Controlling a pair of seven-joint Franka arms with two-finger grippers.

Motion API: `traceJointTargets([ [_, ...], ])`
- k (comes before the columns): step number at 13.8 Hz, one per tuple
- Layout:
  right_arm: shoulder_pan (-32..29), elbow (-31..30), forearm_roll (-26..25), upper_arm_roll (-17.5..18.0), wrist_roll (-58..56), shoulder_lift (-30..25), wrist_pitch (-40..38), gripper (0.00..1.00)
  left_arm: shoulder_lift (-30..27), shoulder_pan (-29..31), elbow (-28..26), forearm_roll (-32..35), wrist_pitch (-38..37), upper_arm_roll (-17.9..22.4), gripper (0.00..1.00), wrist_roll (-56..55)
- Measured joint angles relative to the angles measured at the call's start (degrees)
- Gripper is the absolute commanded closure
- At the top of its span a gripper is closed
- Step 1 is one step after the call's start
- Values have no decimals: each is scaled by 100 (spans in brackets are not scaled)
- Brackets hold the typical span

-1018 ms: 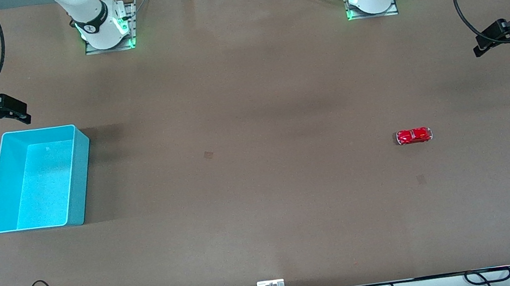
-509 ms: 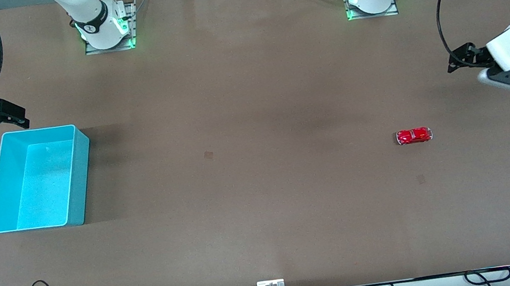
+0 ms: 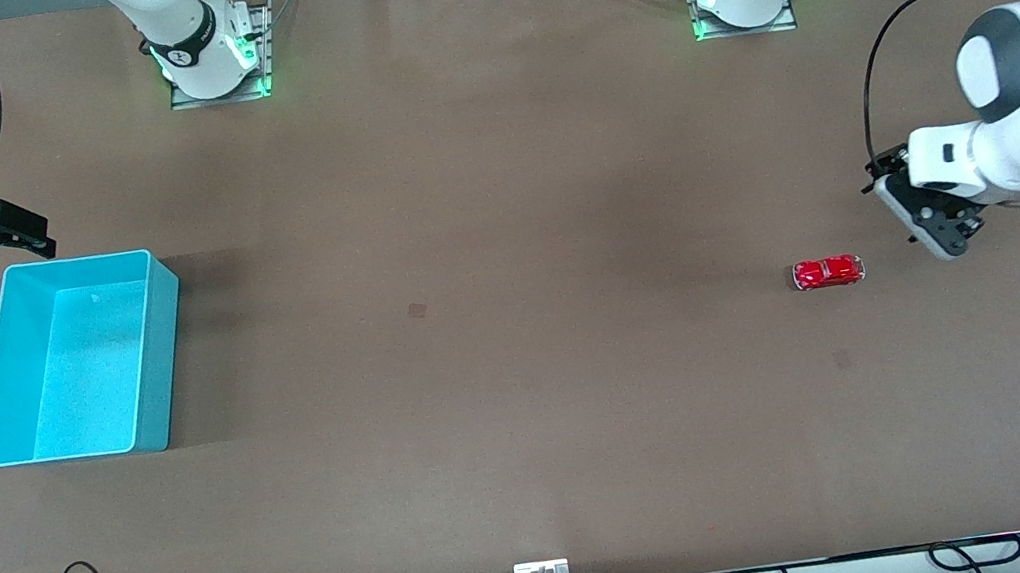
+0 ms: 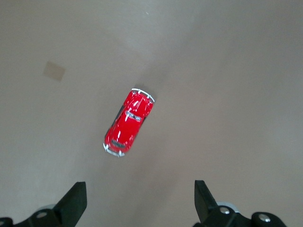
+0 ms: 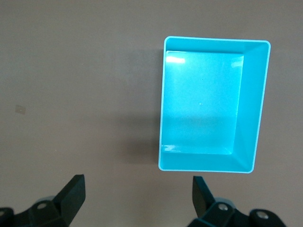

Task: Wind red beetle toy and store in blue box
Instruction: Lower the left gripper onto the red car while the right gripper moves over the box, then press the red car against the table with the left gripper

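**Clearance around each end effector**

Bare bench (image 3: 519,346) surrounds the red beetle toy (image 3: 828,272) on every side below the left end effector (image 4: 140,201), fingers spread. Near the right end effector (image 5: 137,201), only the blue box (image 3: 165,348) walls obstruct; its interior lies open.

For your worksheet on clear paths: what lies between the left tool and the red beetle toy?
Nothing: bare table separates the left tool from the red beetle toy, as the left wrist view shows.

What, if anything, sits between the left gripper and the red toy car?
Nothing visible. The left gripper, open, hangs over bare table beside the red beetle toy, with only tabletop between them.
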Motion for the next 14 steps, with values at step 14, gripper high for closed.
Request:
traceJointTargets([
  [14, -31, 0, 0, -1, 4, 2, -15, 0, 759, 38, -783, 959, 2232, -278, 0, 1321],
])
